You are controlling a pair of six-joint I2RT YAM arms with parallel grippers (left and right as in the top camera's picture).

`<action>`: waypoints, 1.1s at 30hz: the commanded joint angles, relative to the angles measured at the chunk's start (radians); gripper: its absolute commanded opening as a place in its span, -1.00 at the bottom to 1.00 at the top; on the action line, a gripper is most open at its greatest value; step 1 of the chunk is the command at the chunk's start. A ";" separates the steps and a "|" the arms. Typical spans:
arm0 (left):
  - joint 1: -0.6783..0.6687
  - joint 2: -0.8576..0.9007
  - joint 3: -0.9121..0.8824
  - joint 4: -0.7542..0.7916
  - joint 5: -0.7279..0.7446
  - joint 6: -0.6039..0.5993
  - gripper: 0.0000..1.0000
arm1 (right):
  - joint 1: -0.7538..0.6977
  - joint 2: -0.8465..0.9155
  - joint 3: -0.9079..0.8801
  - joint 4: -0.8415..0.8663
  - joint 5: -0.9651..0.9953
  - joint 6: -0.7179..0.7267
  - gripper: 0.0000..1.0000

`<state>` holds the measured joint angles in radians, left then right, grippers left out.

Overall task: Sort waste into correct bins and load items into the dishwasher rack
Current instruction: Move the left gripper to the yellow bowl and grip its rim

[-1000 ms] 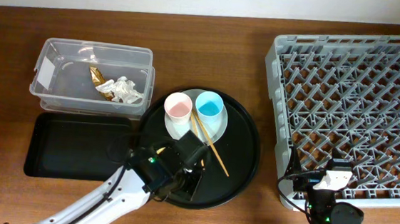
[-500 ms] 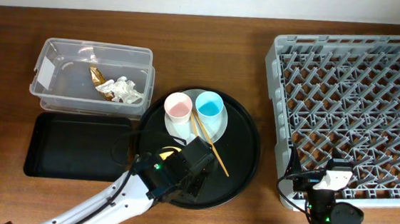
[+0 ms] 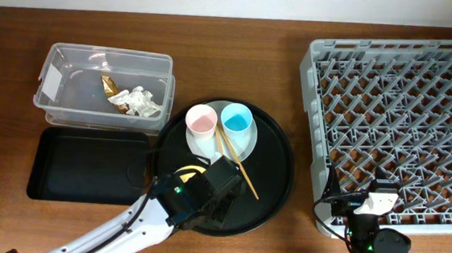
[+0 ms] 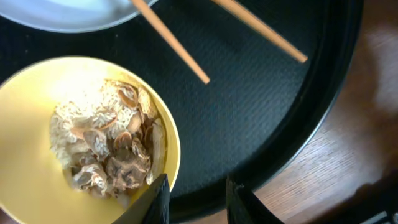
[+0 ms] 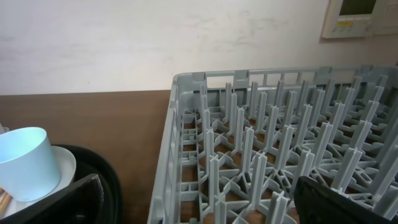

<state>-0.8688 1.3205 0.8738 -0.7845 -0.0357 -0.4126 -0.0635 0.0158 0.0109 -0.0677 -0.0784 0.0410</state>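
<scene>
Wooden worktop (image 3: 239, 63), near front edge, left of centre: yellow bowl (image 4: 31, 112) on round black tray (image 4: 273, 118), food scraps (image 4: 112, 155) inside. Left gripper (image 4: 198, 200) parted, empty, hard by rim. Bowl judged rigid, light, slick; scraps loose. You pinch rim, keep level. Right gripper (image 5: 199, 202) spread, empty.

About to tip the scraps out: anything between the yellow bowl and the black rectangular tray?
Nothing visible blocks it. The yellow bowl sits at the round black tray's left edge, the black rectangular tray just beyond; only the round tray's rim lies between.
</scene>
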 commanded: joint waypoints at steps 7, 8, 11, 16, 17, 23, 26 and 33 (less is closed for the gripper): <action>-0.006 0.017 -0.039 0.051 -0.018 -0.020 -0.38 | 0.006 -0.005 -0.005 -0.004 0.005 0.001 0.97; -0.006 0.028 -0.039 0.062 -0.018 -0.020 -0.38 | 0.006 -0.005 -0.005 -0.005 0.005 0.001 0.97; -0.006 0.071 -0.040 0.089 -0.018 -0.020 -0.38 | 0.006 -0.005 -0.005 -0.004 0.005 0.001 0.97; -0.006 0.166 -0.040 0.121 -0.040 -0.020 -0.38 | 0.006 -0.005 -0.005 -0.004 0.005 0.001 0.97; -0.006 0.182 -0.040 0.125 -0.040 -0.021 -0.38 | 0.006 -0.005 -0.005 -0.005 0.005 0.001 0.97; -0.006 0.202 -0.040 0.126 -0.092 -0.020 -0.38 | 0.006 -0.005 -0.005 -0.005 0.005 0.001 0.97; -0.005 0.201 -0.040 0.129 -0.137 -0.021 -0.41 | 0.006 -0.005 -0.005 -0.005 0.005 0.001 0.97; -0.006 0.201 -0.040 0.132 -0.166 -0.021 -0.41 | 0.006 -0.005 -0.005 -0.004 0.005 0.001 0.97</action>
<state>-0.8696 1.5169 0.8413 -0.6598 -0.1734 -0.4236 -0.0635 0.0158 0.0109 -0.0677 -0.0788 0.0414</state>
